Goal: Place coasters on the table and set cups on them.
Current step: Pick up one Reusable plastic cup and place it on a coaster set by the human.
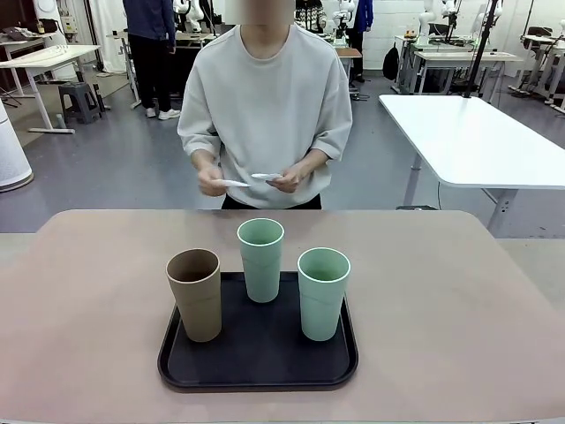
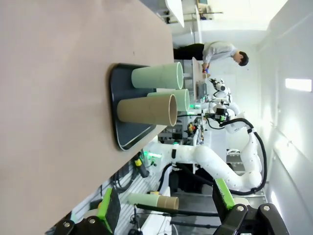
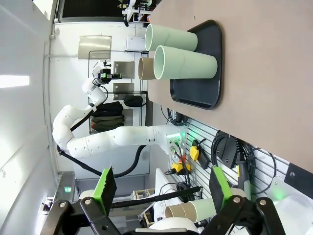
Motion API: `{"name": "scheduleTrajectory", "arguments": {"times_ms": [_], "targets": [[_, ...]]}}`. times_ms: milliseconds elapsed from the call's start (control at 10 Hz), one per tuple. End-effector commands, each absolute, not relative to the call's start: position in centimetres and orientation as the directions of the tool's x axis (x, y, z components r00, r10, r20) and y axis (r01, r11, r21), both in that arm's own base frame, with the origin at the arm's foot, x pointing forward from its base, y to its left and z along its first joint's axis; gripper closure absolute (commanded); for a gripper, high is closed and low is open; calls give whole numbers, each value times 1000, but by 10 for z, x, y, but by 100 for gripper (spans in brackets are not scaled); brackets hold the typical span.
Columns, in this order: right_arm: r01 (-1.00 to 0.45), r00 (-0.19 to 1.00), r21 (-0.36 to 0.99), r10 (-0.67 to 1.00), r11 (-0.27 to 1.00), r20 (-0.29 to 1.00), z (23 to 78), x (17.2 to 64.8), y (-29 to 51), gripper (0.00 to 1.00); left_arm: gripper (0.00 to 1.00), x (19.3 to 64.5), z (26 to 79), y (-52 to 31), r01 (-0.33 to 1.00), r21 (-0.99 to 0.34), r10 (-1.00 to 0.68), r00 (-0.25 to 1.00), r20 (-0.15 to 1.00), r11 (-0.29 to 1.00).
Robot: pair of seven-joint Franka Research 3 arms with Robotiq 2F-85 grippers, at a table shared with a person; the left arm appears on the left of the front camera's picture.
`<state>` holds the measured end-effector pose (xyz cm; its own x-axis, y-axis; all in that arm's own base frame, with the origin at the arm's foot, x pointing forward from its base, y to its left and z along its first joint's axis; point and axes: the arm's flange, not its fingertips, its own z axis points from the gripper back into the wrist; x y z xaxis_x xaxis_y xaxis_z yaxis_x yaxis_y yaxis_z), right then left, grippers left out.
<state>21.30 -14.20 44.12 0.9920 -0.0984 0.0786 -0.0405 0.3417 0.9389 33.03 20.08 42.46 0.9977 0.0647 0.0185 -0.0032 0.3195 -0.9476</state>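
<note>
The left gripper [image 2: 165, 208] stood wide open, its green-padded fingers [image 2: 108, 207] spread with nothing between them. Beyond its tips the right arm [image 2: 210, 164] hung folded back. The right gripper [image 3: 161, 191] gaped just as wide, and ahead of it the left arm [image 3: 112, 139] was bent. The person held one hand [image 1: 212, 183] close to the other hand [image 1: 287, 181] at the waist, elbows bent.

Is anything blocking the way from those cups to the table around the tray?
Nothing visible does. The cups stand on the black tray, with bare table on both sides. The coasters are in the person's hands.
</note>
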Motion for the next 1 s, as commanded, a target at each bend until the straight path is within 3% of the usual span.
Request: {"name": "scheduleTrajectory", "arguments": {"times_ms": [0,900], "targets": [[-39,992,940,-100,338,77,441,213,-142,0,0,329,427,202,0,-952,65,998,21,308],[-39,992,940,-100,338,77,441,213,-142,0,0,329,427,202,0,-952,65,998,21,308]]}}
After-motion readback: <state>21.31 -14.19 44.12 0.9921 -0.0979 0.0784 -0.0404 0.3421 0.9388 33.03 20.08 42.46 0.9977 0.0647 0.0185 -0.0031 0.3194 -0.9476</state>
